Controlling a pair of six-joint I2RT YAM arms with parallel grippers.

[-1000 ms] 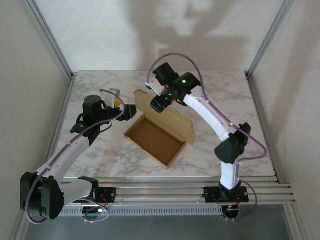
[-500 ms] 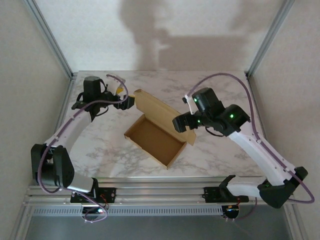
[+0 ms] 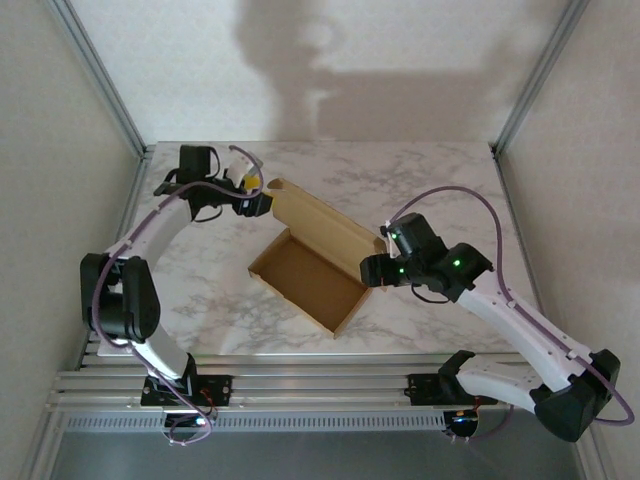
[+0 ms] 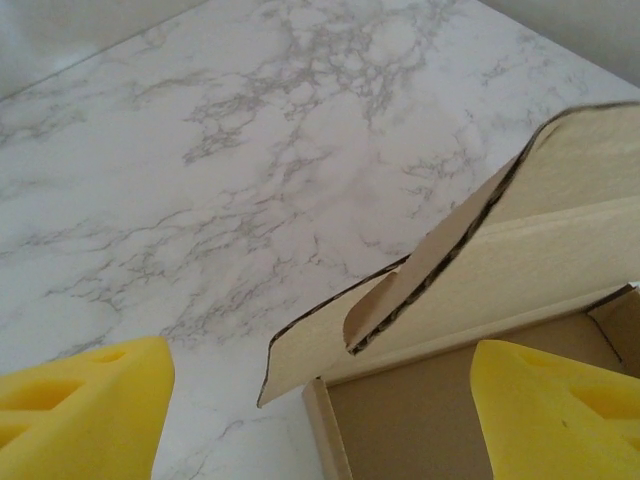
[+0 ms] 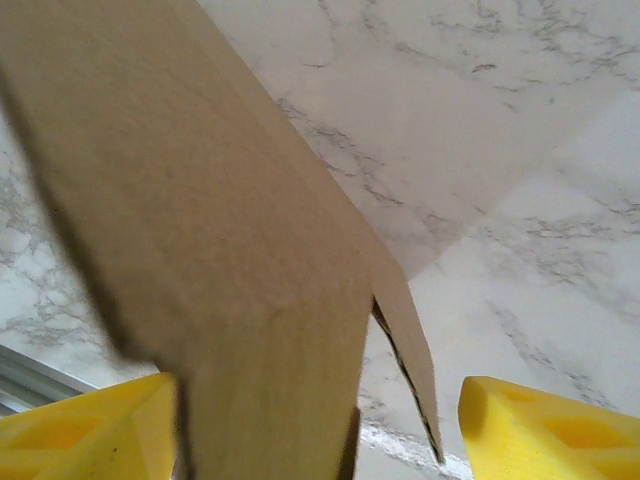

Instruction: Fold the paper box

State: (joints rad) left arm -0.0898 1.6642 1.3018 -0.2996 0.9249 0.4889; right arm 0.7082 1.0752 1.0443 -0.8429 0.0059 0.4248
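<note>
Looking down from above, you have the paper box [image 3: 335,255] lying at the middle of the marble table [image 3: 450,180]. Its tray [image 3: 300,272] is open upward and its lid [image 3: 330,222] is raised along the far edge. Your left gripper [image 3: 258,204] sits at the lid's far-left corner. Your right gripper [image 3: 370,272] sits at the tray's right end, by the lid's other corner. From that height you cannot judge the jaws of either.

The wrist cameras settle it. On the left wrist, the two yellow fingers [image 4: 85,410] stand wide apart, one over bare marble and the other in front of the tray's inside. A curled side flap [image 4: 375,315] and the lid's corrugated edge lie between them; you cannot tell whether either pad touches cardboard.

On the right wrist, the fingers [image 5: 545,425] are likewise spread. The brown lid panel [image 5: 200,230] rises between them, hard against the pad at the picture's left. The other pad is well clear of it, with marble showing in the gap. Neither claw is clamped on anything.
</note>
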